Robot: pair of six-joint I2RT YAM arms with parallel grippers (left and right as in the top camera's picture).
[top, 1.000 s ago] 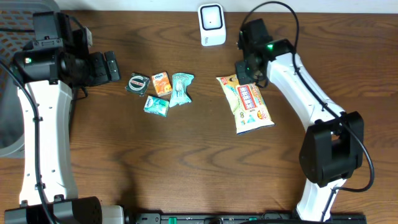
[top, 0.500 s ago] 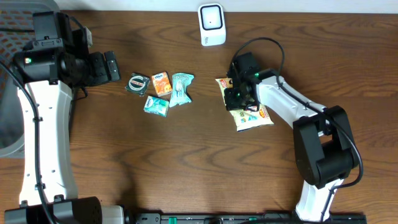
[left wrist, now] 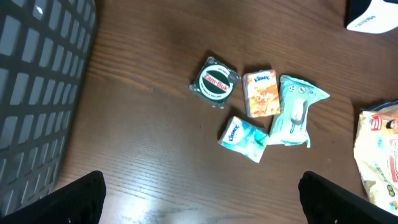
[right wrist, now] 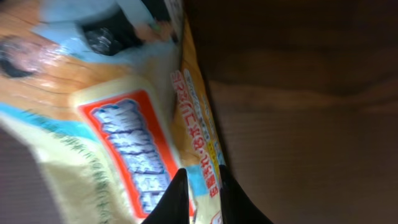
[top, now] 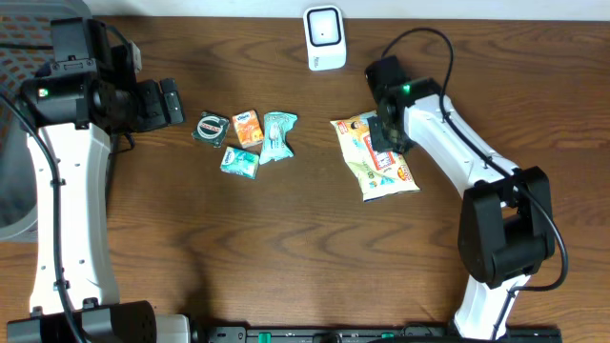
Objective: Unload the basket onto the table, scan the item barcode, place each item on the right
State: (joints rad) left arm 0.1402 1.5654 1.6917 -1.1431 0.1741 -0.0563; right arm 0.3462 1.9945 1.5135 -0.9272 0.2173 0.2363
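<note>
Direction first: the scanner (top: pixel 324 38) stands at the far edge of the table (top: pixel 286 248), beyond the far end of the snack bag (top: pixel 374 167) and a little to its left. The bag lies flat, printed face up. Its long axis runs from that far-left end back toward the near right.

Your right gripper (top: pixel 387 133) is above the bag's far-right part, by the long edge. In the right wrist view the fingertips are drawn almost together, and the bag's orange edge seam runs into the slit between them. It isn't a pinch on that seam: the jaws are just starting to open above the bag. The right arm is plainly the nearer one. Your left gripper (top: pixel 170 101) hangs well off to the left with its jaws wide apart and nothing in them.

No barcode shows on the upturned face, so I'd judge the bag needs lifting and turning as it travels toward the scanner.

The path between bag and scanner is bare wood. Left of the bag and apart from it sit a square dark green pack, an orange tissue pack (top: pixel 248 127), a teal wipes pack (top: pixel 277 135) and a small teal pack (top: pixel 238 160). None of them is in the way.
</note>
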